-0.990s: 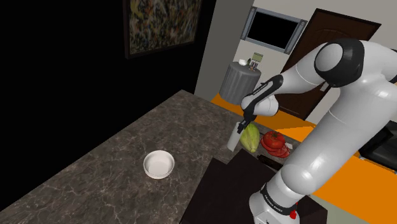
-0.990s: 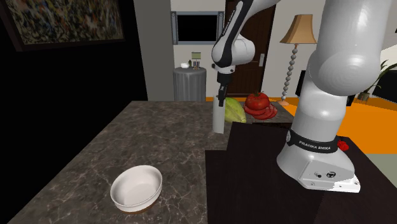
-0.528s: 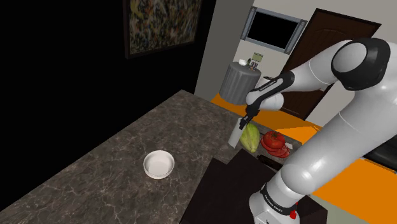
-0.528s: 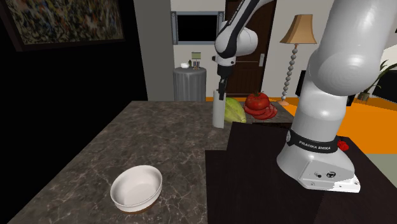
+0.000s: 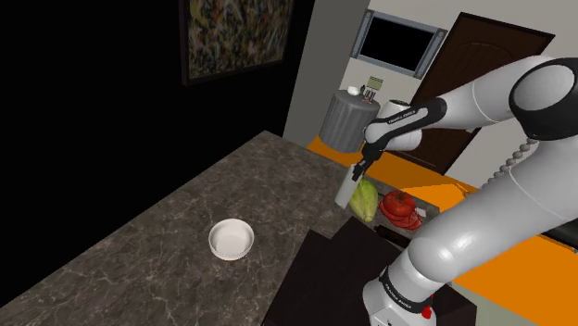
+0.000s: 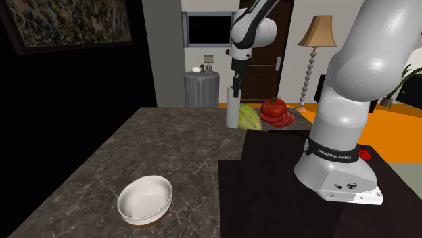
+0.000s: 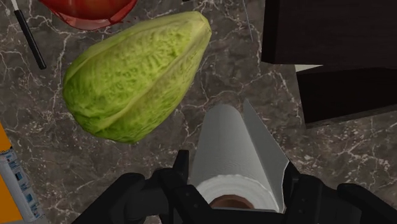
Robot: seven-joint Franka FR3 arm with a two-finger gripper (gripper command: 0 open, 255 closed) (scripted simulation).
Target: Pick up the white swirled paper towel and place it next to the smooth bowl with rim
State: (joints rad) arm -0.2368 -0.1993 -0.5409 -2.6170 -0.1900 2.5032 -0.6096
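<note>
Obstacles: green cabbage (image 7: 137, 76) just beside the paper towel roll (image 7: 232, 146); red tomato (image 5: 400, 204) beyond it.
Open room: bare marble countertop (image 5: 167, 222) between cabbage and white bowl (image 5: 231, 238).
Side limit: dark stand (image 5: 324, 278) borders the countertop.

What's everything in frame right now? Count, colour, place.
paper towel roll: 1, white, upright, beside the cabbage
bowl: 1, white, on the counter, apart from the rest
cabbage: 1, green, on the counter
tomato: 1, red, sliced, behind the cabbage
counter: 1, dark marbled
painting: 1, multicoloured, on the wall
cylinder: 1, grey, beyond the counter
lamp: 1, tan shade
stand: 1, black
arm: 1, white
pincer: 1, black, shut on the paper towel roll
</note>
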